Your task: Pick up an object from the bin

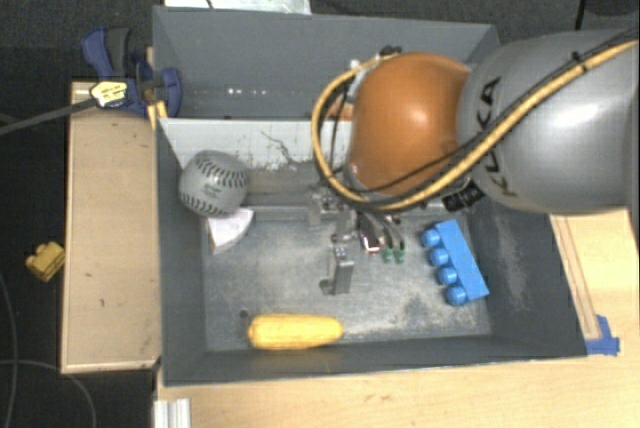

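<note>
Here, the gripper (340,274) hung low over bare floor near the middle of the bin (300,46), under the orange wrist cover (405,121). Whether it was apart or together could not be told. Nearest things were a blue studded block (455,263) at 3 o'clock from it, lying apart, and a yellow corn cob (295,331) at 7 o'clock by the wall. A grey ribbed ball (213,183) sat at 10 o'clock in the corner, with a white scrap (230,231) just beside it.
</note>
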You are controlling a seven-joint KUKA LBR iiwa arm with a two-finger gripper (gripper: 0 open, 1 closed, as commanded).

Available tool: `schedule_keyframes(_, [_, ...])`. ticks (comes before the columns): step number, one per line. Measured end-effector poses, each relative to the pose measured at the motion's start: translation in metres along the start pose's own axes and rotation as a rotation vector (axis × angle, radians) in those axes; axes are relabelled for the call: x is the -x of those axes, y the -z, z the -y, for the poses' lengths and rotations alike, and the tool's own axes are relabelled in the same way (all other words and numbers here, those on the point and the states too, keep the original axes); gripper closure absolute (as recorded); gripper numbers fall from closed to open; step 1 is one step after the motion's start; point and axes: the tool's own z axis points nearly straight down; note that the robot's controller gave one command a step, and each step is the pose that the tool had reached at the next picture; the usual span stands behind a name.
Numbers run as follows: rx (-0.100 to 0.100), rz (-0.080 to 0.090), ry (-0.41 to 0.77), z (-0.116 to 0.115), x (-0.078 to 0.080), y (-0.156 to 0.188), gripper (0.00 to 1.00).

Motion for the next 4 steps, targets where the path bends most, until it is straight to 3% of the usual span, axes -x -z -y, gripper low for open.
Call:
schedule_keyframes(1, [0.002,0.000,-0.001,0.015,-0.027,0.009,0.00])
schedule_keyframes(2, [0.001,0.009,0.132,0.022,-0.031,-0.034,0.00])
schedule_keyframes(3, [0.000,0.000,0.311,0.017,-0.037,-0.072,0.00])
schedule_keyframes(4, [0.000,0.001,0.160,0.012,-0.038,-0.110,0.00])
